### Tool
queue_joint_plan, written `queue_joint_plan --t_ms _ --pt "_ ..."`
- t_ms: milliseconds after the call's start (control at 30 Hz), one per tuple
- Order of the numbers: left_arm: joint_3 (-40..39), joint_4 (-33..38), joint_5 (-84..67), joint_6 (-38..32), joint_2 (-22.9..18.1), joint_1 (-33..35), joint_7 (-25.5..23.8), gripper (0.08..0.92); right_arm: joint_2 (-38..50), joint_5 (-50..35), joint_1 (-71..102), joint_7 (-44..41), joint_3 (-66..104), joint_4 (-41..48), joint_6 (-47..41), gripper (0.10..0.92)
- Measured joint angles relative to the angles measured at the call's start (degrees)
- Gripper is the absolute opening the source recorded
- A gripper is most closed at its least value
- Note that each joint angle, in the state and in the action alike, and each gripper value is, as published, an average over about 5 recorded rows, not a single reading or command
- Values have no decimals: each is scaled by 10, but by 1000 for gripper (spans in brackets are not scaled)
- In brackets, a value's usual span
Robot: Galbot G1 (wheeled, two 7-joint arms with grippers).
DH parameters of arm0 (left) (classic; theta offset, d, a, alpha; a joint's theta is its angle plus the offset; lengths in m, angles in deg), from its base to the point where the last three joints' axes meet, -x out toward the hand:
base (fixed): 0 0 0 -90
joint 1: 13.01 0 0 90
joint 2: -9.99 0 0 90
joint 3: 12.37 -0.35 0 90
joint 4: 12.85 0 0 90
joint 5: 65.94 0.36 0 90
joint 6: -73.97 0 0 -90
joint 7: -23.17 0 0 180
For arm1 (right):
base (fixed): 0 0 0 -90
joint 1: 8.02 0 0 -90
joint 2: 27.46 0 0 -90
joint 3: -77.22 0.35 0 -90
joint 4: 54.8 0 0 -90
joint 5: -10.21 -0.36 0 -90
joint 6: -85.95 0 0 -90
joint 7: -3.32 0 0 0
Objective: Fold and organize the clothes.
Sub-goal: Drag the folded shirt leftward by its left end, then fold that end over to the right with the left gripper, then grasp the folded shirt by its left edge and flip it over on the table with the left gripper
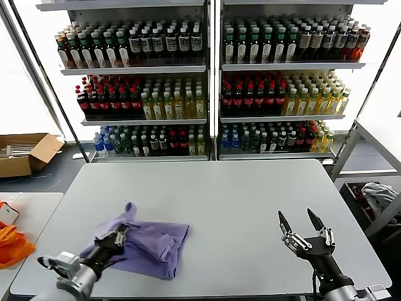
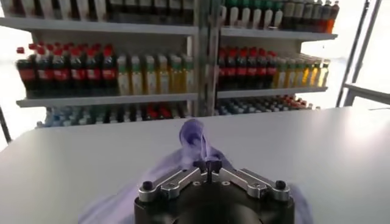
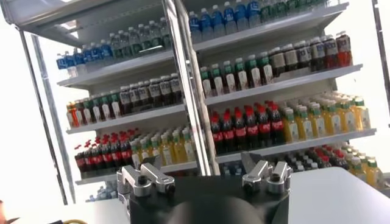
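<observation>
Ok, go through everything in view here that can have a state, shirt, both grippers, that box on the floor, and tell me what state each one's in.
Lavender T-shirt: crumpled, partly folded on the table.
Left gripper: shut on the shirt's fabric, raised above the table.
Right gripper: open, holding nothing, above the table's right side.
Cardboard box: flaps open, on the floor.
Drink shelves: stocked with upright bottles.

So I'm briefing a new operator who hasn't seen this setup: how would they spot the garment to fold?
Start at the grey table in front of the drink shelves. On its near left part lies the lavender T-shirt, crumpled, with the left gripper shut on its edge. It is the only cloth on this table; the orange fabric lies on a separate table further left.
</observation>
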Motion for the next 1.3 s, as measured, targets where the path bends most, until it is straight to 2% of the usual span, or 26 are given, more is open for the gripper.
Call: queue_joint_plan --t_ms 267,367,600,800,967,1133,1300 --pt "-85 -7 28 3 -20 -25 -2 89 -1 8 -12 1 -14 5 -6 823" --pt "-109 -17 39 8 -24 -36 -3 119 -1 10 -15 1 -17 4 -8 823" --pt "-134 -26 55 15 -27 -43 -7 309 -1 11 -20 1 -17 3 -10 823" --pt "-128 -2 53 20 -19 -38 -2 483 -5 12 -24 0 -20 3 -10 823" --pt "-89 29 31 25 -6 -29 0 630 -6 13 -24 0 -20 3 -10 823" --pt "-24 28 11 29 12 -22 -3 769 -8 15 -23 -1 -23 4 -8 823" --pt "21 -1 -2 40 19 -20 1 820 -12 22 -21 -3 -27 4 -6 823"
